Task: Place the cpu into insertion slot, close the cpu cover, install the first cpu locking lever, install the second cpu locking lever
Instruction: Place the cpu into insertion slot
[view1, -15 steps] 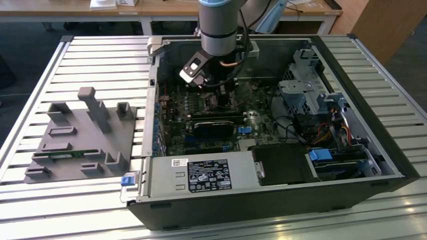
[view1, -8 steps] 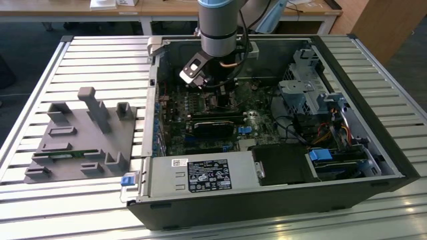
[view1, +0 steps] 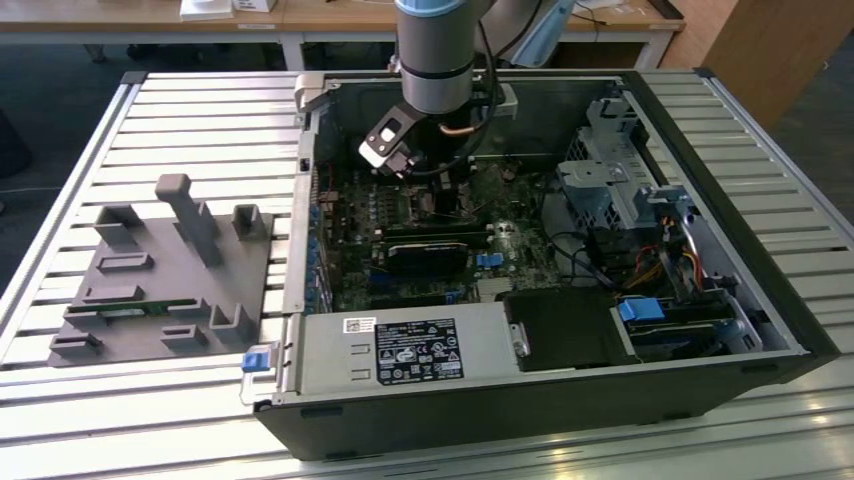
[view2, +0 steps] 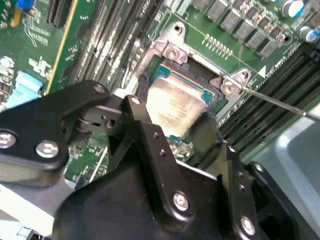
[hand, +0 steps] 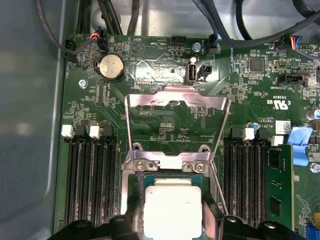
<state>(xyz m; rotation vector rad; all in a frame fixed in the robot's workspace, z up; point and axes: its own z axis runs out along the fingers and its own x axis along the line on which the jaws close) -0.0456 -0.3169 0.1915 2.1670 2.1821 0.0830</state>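
Now the pincer is clamped on the cpu, gripping its opposite edges, with the chip low over the socket. Just beside it the cpu cover stands flipped open. In the exterior view, the arm reaches in toward the motherboard's twelve o'clock edge.

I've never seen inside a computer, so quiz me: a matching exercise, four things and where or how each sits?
Things:
1 the cpu
2 the cpu cover
3 coin battery
4 grey fixture

States:
A swung open
B on the table beside the case
C held in the gripper
D round, silver, on the green board

Pairs: 1-C, 2-A, 3-D, 4-B
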